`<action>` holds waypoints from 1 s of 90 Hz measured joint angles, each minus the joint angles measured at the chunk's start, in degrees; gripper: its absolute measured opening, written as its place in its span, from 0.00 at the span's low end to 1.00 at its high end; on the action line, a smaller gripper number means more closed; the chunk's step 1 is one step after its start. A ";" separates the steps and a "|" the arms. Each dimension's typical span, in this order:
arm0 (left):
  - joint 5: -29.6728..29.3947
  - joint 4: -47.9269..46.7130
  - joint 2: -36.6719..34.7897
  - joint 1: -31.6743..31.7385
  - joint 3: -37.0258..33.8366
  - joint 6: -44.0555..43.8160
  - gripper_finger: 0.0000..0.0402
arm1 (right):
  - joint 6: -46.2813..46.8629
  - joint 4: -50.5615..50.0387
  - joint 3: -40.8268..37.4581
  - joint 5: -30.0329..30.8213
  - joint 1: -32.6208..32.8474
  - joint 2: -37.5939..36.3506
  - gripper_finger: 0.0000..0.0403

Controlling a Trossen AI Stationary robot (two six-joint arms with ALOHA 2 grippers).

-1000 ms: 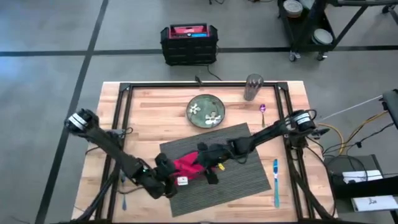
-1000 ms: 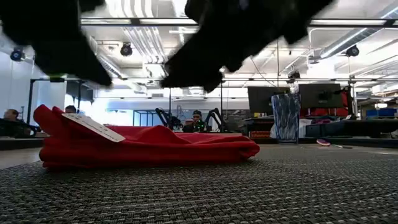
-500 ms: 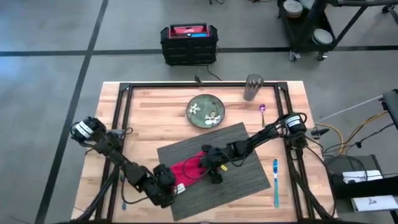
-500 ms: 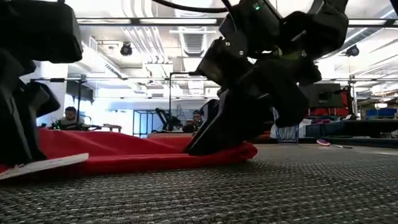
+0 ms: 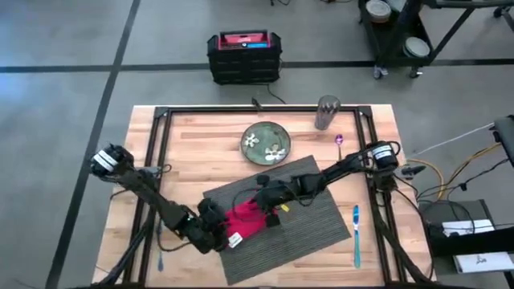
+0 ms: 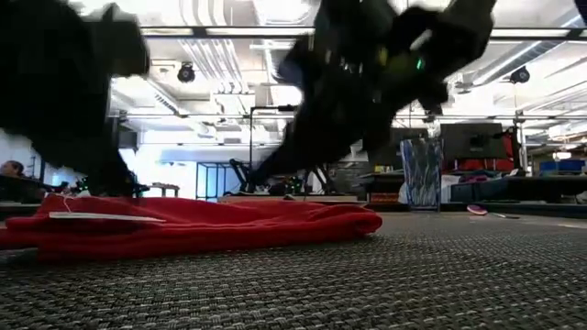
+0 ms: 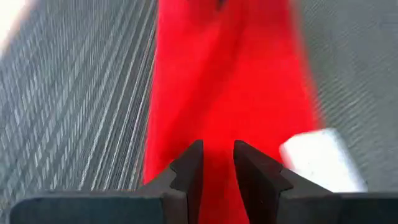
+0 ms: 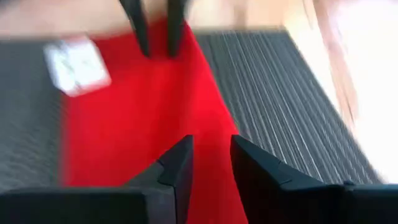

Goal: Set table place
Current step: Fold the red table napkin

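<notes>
Overhead light: even and soft across the table (image 5: pixel 201 160), with no hard shadows.
Room behind: ceiling strip lights and bright far windows burned out to white glare, seen from table height.
Arms against it: both were dark, smeared silhouettes (backlit and motion-blurred).
Near placemat (image 6: pixel 367 284): its weave was crisp, in focus.
Wrist views: streaked with motion blur; the red napkin (image 7: pixel 230 93) was saturated, its white tag (image 8: pixel 78 62) smeared, the far wood washed out.

— What's at my right gripper (image 8: pixel 208 158)?
— Jaws slightly parted over the red napkin (image 8: pixel 143 118) on the placemat (image 8: pixel 273 106); white tag (image 8: pixel 76 62) and the other gripper's fingers (image 8: pixel 138 25) beyond.
</notes>
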 joint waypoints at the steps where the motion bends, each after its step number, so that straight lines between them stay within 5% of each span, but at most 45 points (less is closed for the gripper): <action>1: 0.60 0.13 0.17 -0.02 -0.10 -0.34 0.19 | -0.01 -1.11 -0.08 0.00 -0.10 0.07 0.22; 38: 2.76 -2.16 -1.55 -2.98 0.12 -2.83 0.19 | 1.04 -15.98 1.16 0.75 -1.06 -4.50 0.14; 50: -0.75 0.75 -4.75 -2.70 2.87 1.13 0.19 | 2.44 -19.38 2.84 -7.66 -0.80 -9.86 0.13; 58: -1.50 5.74 -4.25 -2.47 2.79 5.34 0.19 | 3.06 -15.20 1.43 -13.26 0.46 -10.20 0.14; 72: -0.80 12.69 0.49 -1.45 2.48 8.58 0.19 | 2.39 0.49 -2.16 -13.77 3.52 -5.83 0.15; 90: 5.73 14.62 6.81 -1.55 2.42 5.56 0.19 | 0.34 0.89 -2.19 -12.79 4.29 1.06 0.11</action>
